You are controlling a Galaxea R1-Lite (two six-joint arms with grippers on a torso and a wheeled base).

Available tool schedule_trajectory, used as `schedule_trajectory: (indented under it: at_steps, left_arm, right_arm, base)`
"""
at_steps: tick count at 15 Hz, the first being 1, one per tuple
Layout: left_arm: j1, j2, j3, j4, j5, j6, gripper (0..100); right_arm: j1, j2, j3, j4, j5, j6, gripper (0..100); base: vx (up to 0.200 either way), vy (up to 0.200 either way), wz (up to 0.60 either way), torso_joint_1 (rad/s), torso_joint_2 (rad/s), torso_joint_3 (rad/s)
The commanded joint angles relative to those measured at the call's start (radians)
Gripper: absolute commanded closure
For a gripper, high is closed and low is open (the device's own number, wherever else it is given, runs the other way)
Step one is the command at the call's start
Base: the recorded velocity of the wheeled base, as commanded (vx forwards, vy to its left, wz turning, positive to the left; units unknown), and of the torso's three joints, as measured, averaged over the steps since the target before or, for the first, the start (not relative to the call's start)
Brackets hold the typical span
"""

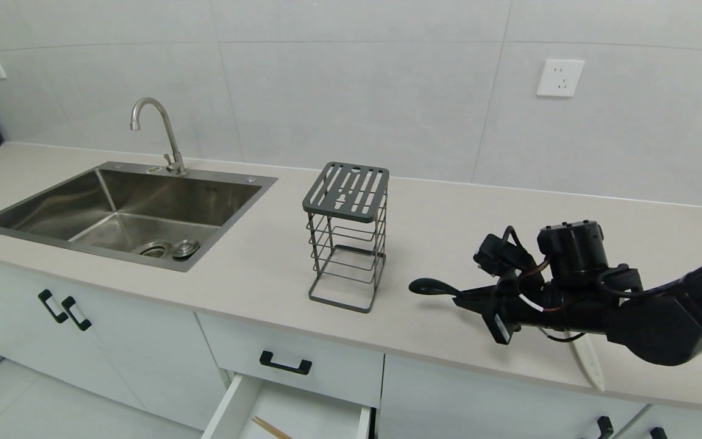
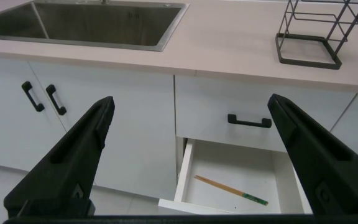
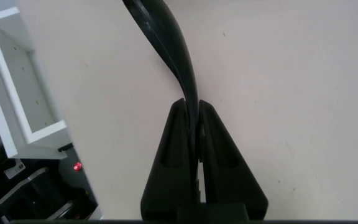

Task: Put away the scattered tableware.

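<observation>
A black spoon (image 1: 431,286) is held by its handle in my right gripper (image 1: 470,300), shut on it just above the counter, to the right of the wire rack (image 1: 346,235). The right wrist view has the spoon (image 3: 166,46) sticking out from between the closed fingers (image 3: 213,134) over bare countertop. A white knife (image 1: 588,361) lies on the counter under my right arm. My left gripper (image 2: 191,102) hangs open in front of the cabinets, facing an open drawer (image 2: 184,174) that holds a pair of chopsticks (image 2: 230,190).
The steel sink (image 1: 235,222) with a faucet (image 1: 157,131) takes up the counter's left side. The open drawer (image 1: 223,410) juts out below the rack. Closed cabinet doors with black handles (image 1: 63,308) are under the sink.
</observation>
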Motion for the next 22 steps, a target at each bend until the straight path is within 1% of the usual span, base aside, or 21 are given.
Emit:
schedule_trajectory:
  at_steps: [1,5,7,10,16,18,22]
  left_arm:
    - [0.0,0.0,0.0,0.0,0.0,0.0,0]
    - [0.0,0.0,0.0,0.0,0.0,0.0,0]
    - [0.0,0.0,0.0,0.0,0.0,0.0,0]
    - [0.0,0.0,0.0,0.0,0.0,0.0,0]
    - [0.0,0.0,0.0,0.0,0.0,0.001,0]
    - [0.0,0.0,0.0,0.0,0.0,0.0,0]
    - [0.0,0.0,0.0,0.0,-0.002,0.0,0]
  right_arm:
    - [0.021,-0.079,0.056,-0.007,0.001,0.001,100]
    - [0.021,-0.223,0.2,-0.007,0.002,0.001,100]
    - [0.029,-0.263,0.24,-0.006,0.002,0.001,100]
    - [0.078,-0.265,0.236,-0.006,0.001,0.001,100]
    - [0.099,-0.263,0.205,-0.007,0.007,0.004,100]
    - [0.119,-0.262,0.204,-0.007,0.007,0.007,100]
    - [0.216,-0.256,0.194,-0.018,0.001,0.052,100]
  base:
    - [0.0,0.0,0.0,0.0,0.0,0.0]
    - [0.0,0.0,0.0,0.0,0.0,0.0]
    - [0.0,0.0,0.0,0.0,0.0,0.0]
    - [0.0,0.0,0.0,0.0,0.0,0.0]
    - [0.0,0.0,0.0,0.0,0.0,0.0]
    - [0.0,0.0,0.0,0.0,0.0,0.0]
    - [0.0,0.0,0.0,0.0,0.0,0.0]
